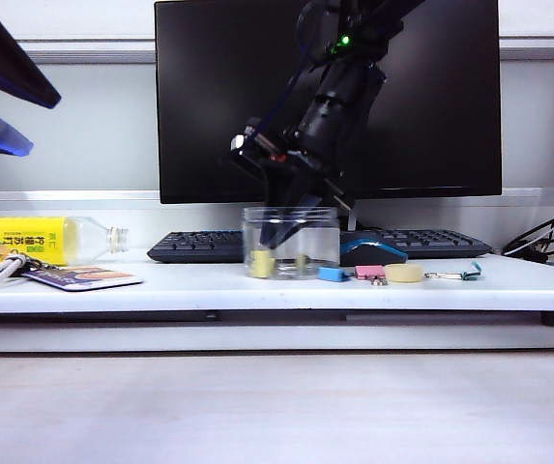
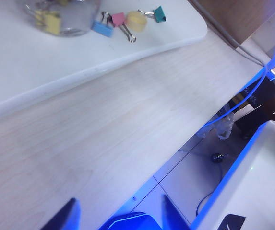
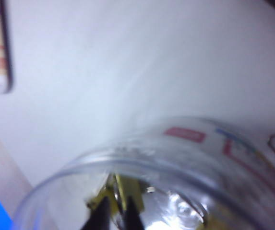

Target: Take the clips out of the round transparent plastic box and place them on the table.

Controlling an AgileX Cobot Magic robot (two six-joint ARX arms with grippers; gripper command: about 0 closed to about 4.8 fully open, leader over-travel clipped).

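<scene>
The round transparent plastic box [image 1: 327, 232] stands on the white table [image 1: 209, 290] in front of the monitor. Inside it lie pale-yellow clips [image 1: 262, 263], one further right [image 1: 302, 261]. My right gripper [image 1: 278, 232] reaches down into the box. In the right wrist view its dark fingers [image 3: 119, 213] stand close together, closing on a pale-yellow clip [image 3: 127, 189] inside the box's rim [image 3: 142, 160]. My left gripper [image 2: 120, 203] hangs open and empty over the wood-grain surface, far from the box [image 2: 75, 19] and its clips [image 2: 52, 23].
Right of the box lie a blue clip [image 1: 333, 274], a pink clip [image 1: 369, 273], a pale-yellow tape roll [image 1: 404, 274] and a teal clip [image 1: 470, 273]. Behind are a keyboard [image 1: 199, 246] and mouse [image 1: 371, 251]. A bottle [image 1: 49, 239] and card [image 1: 83, 278] lie left.
</scene>
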